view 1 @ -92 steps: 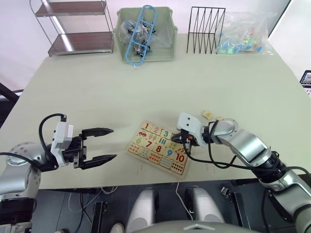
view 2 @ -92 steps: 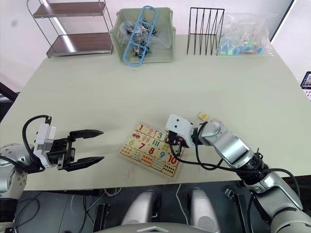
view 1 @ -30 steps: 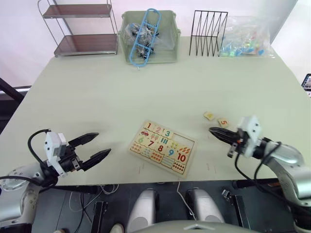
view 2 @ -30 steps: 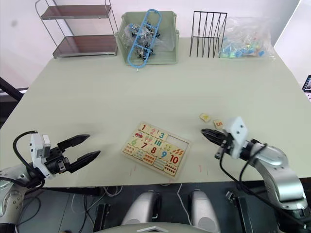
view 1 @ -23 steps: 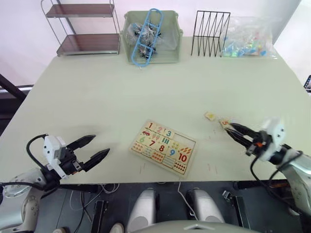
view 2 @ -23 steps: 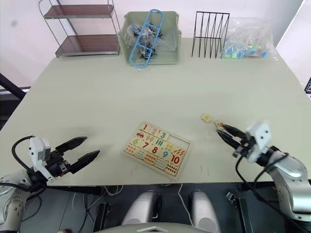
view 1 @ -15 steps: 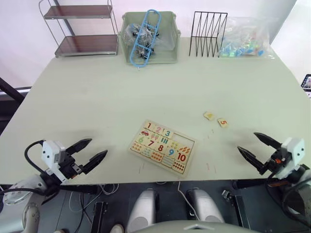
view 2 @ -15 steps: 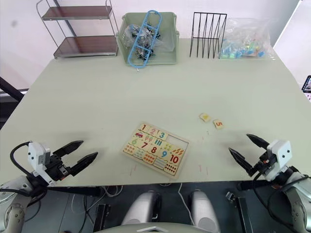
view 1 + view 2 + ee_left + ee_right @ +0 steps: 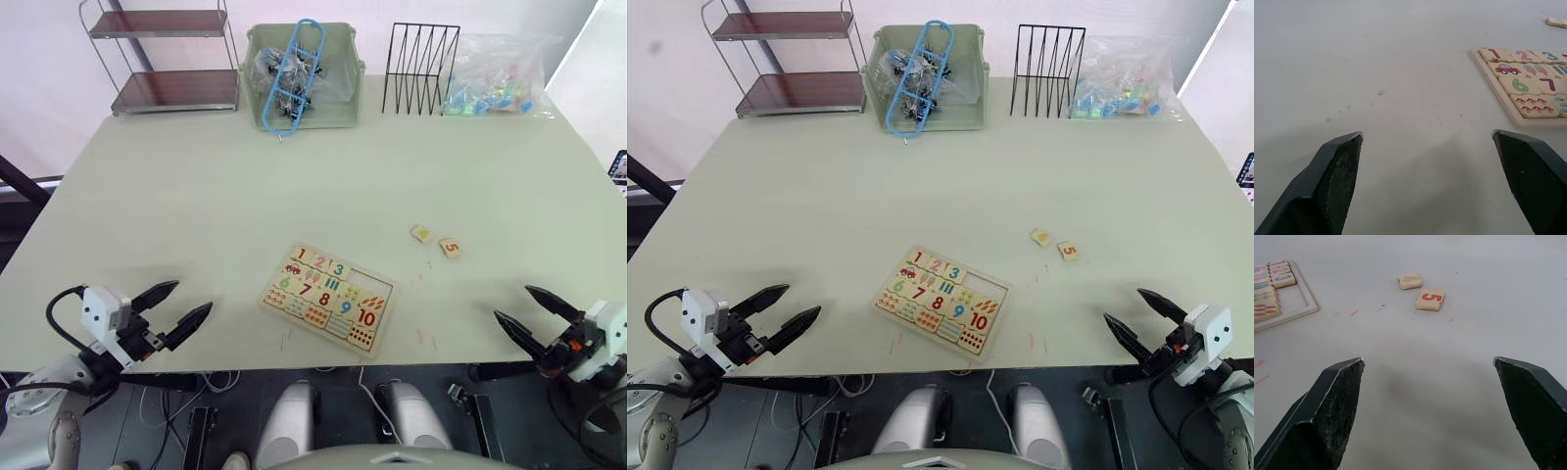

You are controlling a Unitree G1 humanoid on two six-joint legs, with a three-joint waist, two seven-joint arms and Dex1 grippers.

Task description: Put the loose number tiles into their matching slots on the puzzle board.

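While both grippers hang spread and empty at the table's near edge, left gripper (image 9: 178, 308) and right gripper (image 9: 529, 313), we see the puzzle board (image 9: 328, 297) between them. Tiles 1, 2 and 3 sit in its slots; the 4 tile (image 9: 422, 234) and 5 tile (image 9: 450, 247) lie loose on the table (image 9: 294, 186), right of the board.

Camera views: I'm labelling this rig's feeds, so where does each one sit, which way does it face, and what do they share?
Left eye and right eye views: on the head, looking forward and down over the table; left gripper and right gripper both show, fingers apart.
Left wrist view: on the left wrist, low along its fingers toward the puzzle board.
Right wrist view: on the right wrist, along its fingers toward the 5 tile and the 4 tile.
Shared: both wrist views catch the board, which the eye views show whole.
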